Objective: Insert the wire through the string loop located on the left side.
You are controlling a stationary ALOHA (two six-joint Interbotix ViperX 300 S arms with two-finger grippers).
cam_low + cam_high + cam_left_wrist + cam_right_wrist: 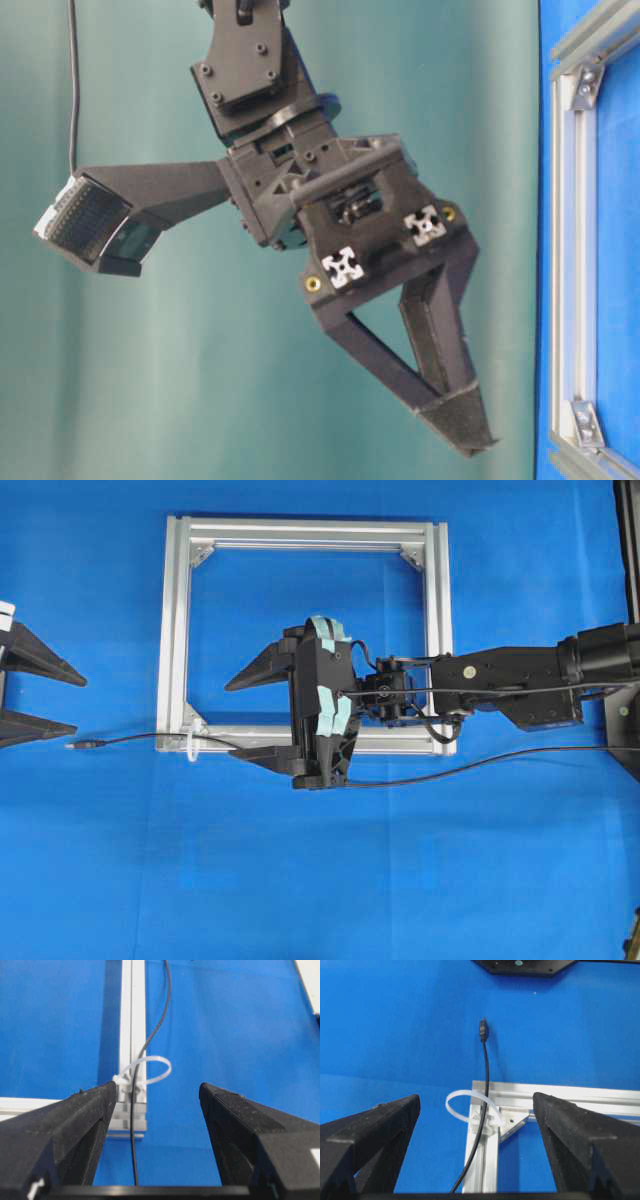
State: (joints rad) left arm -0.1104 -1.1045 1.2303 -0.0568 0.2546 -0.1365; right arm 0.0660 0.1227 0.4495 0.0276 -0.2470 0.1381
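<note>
The thin black wire (140,740) comes in from the right, runs along the silver frame's near rail and appears to pass through the whitish string loop (192,745) at the frame's near-left corner. Its plug (82,745) lies on the blue cloth left of the frame. My right gripper (232,720) reaches across inside the frame, open and holding nothing, looking down on the loop (465,1102) and plug (483,1027). My left gripper (78,704) sits open at the far left. In its wrist view the wire (133,1150) lies loose between the fingers (80,1125), leading up to the loop (150,1070).
The square aluminium frame (175,630) lies flat on the blue cloth with corner brackets (515,1120). A thicker black arm cable (480,763) trails right of the frame. The table-level view is filled by one black gripper (450,415) seen from the side.
</note>
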